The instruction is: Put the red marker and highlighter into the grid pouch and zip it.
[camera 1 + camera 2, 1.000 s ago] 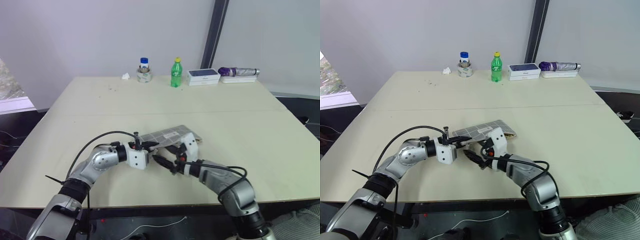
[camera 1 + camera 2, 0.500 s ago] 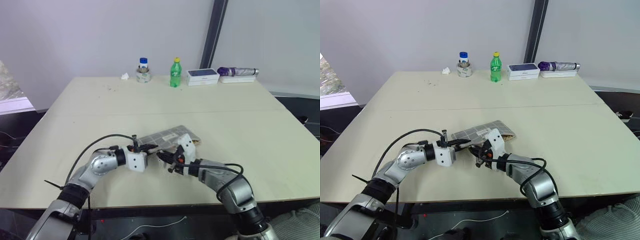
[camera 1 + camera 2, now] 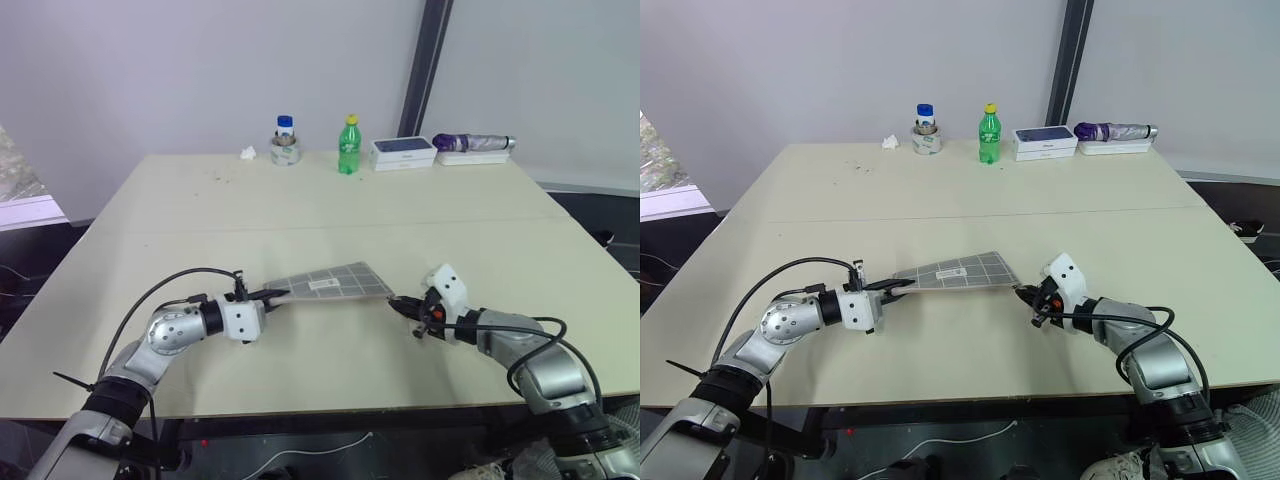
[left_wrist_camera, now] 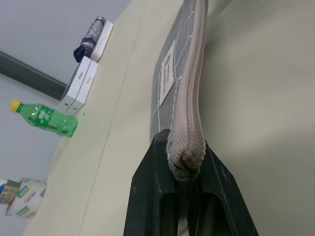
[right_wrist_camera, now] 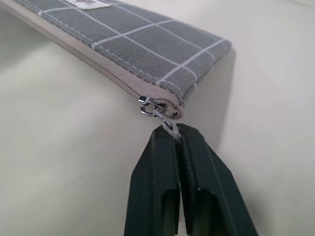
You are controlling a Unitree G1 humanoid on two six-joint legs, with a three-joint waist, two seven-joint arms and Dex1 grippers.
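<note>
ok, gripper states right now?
Left gripper: shut on the grid pouch, at its end.
Right gripper: shut on the zipper pull.

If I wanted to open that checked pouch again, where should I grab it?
By the small metal zipper pull, coming in from the pouch's end, as the right gripper does. It sticks out past the corner of the grid pouch, thin enough to pinch. The left gripper clamps the opposite end, steadying it.

Grid pouch point(image 3: 330, 282) between left hand point(image 3: 268, 294) and right hand point(image 3: 397, 303)
</note>
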